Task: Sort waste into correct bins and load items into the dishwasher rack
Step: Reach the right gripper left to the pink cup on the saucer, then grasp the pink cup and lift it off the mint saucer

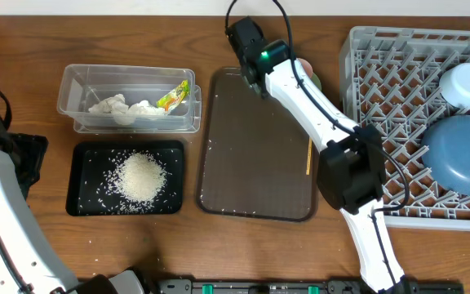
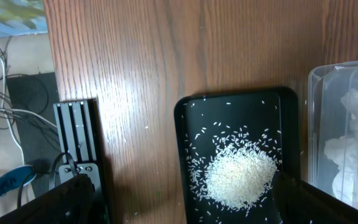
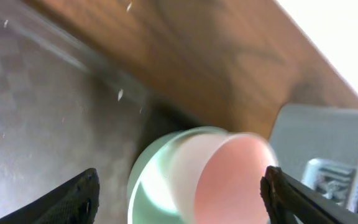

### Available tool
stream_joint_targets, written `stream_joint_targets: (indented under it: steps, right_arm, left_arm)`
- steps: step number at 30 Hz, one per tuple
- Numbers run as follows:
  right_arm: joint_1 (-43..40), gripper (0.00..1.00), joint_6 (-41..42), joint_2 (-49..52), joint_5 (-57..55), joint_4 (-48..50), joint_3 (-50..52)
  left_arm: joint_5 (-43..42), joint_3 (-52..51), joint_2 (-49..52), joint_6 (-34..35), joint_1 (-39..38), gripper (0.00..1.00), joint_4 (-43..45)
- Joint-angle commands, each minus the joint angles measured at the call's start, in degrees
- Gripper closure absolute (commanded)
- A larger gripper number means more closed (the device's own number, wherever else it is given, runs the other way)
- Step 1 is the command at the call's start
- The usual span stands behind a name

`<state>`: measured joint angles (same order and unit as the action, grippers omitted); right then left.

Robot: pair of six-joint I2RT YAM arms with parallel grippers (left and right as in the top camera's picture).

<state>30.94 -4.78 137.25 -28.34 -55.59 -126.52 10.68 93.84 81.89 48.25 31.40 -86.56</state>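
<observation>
The right hand (image 3: 182, 202) reached at a slant toward the pink cup (image 3: 229, 180), its two fingers (image 3: 73, 199) spread wide, one on each side and neither touching, so it held nothing. The cup sat in the mint green dish (image 3: 145, 186), its mouth turned toward the hand as far as the blur let me tell, just beside the far corner of the brown tray (image 3: 23, 118). Beyond it, off to the hand's right across a strip of tabletop (image 3: 216, 68), stood the grey rack (image 1: 398, 73), so I judged the cup's way out to be up and then sideways. Well apart on the other side, the left hand (image 2: 188, 208) hovered wide open and empty off to the side of the rice (image 2: 238, 177) in the black tray (image 2: 185, 124), much the farther of the two from the cup.
</observation>
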Motion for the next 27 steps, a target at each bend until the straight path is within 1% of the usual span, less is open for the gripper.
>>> stream_joint_targets:
  steps: [1,3,5,7,13,16,18,27]
  right_arm:
    - [-1.5,0.19,2.4,-0.3,4.4,-0.9,-0.2]
    - [-2.4,0.21,2.7,-0.3,6.4,-0.9,-0.2]
    - [-3.1,0.27,3.5,-0.3,8.3,-1.1,-0.2]
    - [-4.0,0.3,4.6,-0.3,9.8,-1.9,-0.2]
    - [-6.1,0.37,5.6,-0.3,10.6,-3.7,-0.2]
    - [-6.3,0.45,5.6,-0.3,12.7,-4.0,-0.2]
    - [-6.4,0.48,5.6,-0.3,14.1,-4.0,-0.2]
    - [-6.1,0.79,5.9,-0.3,16.4,-4.0,-0.2]
  left_arm:
    - [0.5,0.1,0.1,0.9,0.2,0.06,-0.2]
    - [0.5,0.1,0.1,1.0,0.2,0.06,-0.2]
    - [0.5,0.1,0.1,1.0,0.2,0.06,-0.2]
    - [0.5,0.1,0.1,1.0,0.2,0.06,-0.2]
    - [0.5,0.1,0.1,1.0,0.2,0.06,-0.2]
    - [0.5,0.1,0.1,1.0,0.2,0.06,-0.2]
    - [0.5,0.1,0.1,1.0,0.2,0.06,-0.2]
    - [0.5,0.1,0.1,1.0,0.2,0.06,-0.2]
